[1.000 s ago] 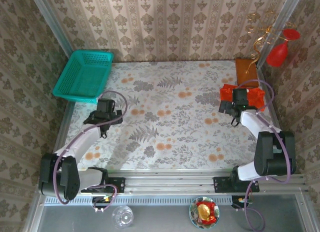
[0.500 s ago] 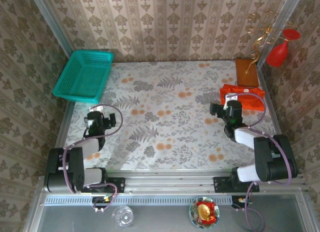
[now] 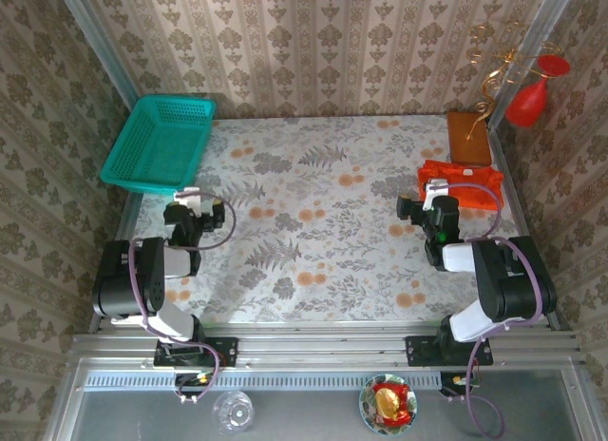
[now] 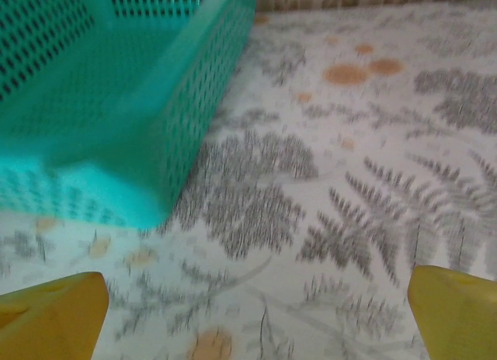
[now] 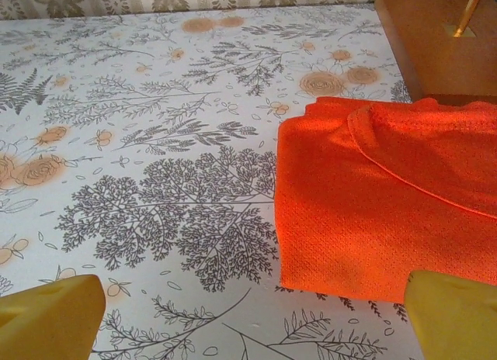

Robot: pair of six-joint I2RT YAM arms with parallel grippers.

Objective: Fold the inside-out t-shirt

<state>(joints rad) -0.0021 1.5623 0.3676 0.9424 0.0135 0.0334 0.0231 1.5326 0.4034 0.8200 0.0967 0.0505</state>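
The inside-out t-shirt (image 3: 463, 182) lies as a compact, flat orange-red rectangle at the right edge of the table. In the right wrist view the t-shirt (image 5: 380, 205) lies on the cloth ahead and to the right. My right gripper (image 5: 248, 321) is open and empty, and its right fingertip (image 5: 454, 313) is just short of the shirt's near edge. From above, the right gripper (image 3: 438, 196) sits just near-left of the shirt, its arm folded back. My left gripper (image 3: 186, 200) is open and empty over the near-left table. In its own view the left gripper (image 4: 252, 329) is a little short of the basket's corner.
A teal basket (image 3: 158, 142) stands at the far left; its perforated wall (image 4: 194, 119) is close ahead of the left fingers. A brown block (image 3: 468, 137) lies just beyond the shirt, and a red vase (image 3: 527, 99) with gold curls stands past it. A floral cloth (image 3: 313, 222) covers the table.
Both grippers have turned. The right gripper has moved a little left, and more of the shirt now shows. The left gripper has moved a little nearer the basket's corner.
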